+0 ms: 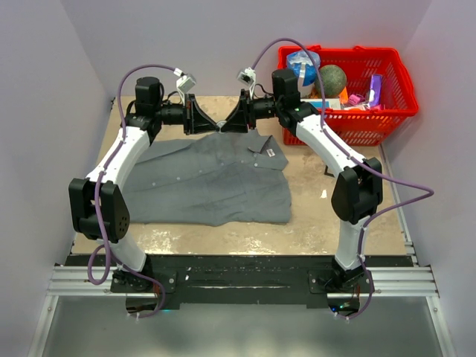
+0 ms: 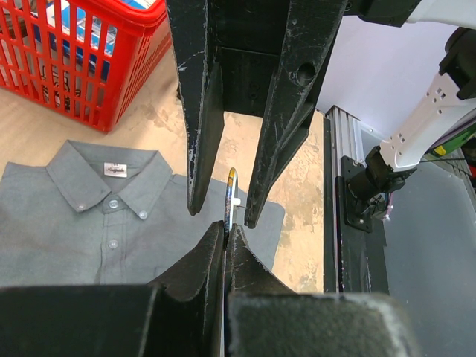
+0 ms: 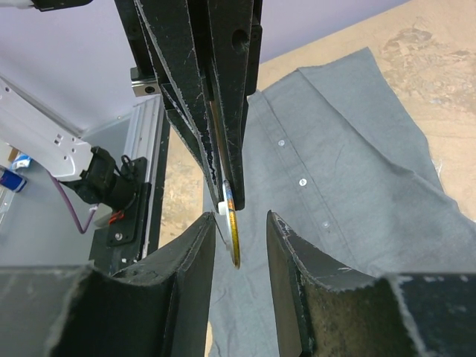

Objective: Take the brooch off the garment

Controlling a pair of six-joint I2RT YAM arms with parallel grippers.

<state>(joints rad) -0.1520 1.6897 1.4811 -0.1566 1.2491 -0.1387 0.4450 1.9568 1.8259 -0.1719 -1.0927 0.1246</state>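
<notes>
The table (image 1: 335,223) carries a grey shirt (image 1: 208,182) lying flat at centre frame, with a red basket (image 1: 364,126) at upper right. Above the collar, upper centre, the left claw (image 2: 227,230) pinches the brooch (image 2: 231,195) edge-on, clear of the shirt. The right claw (image 3: 242,227) is spread either side of it.

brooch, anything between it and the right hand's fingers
Nothing visible. The brooch is pinched edge-on in the shut left hand, and the right hand has its open fingers either side of it, with nothing in the gaps.
</notes>
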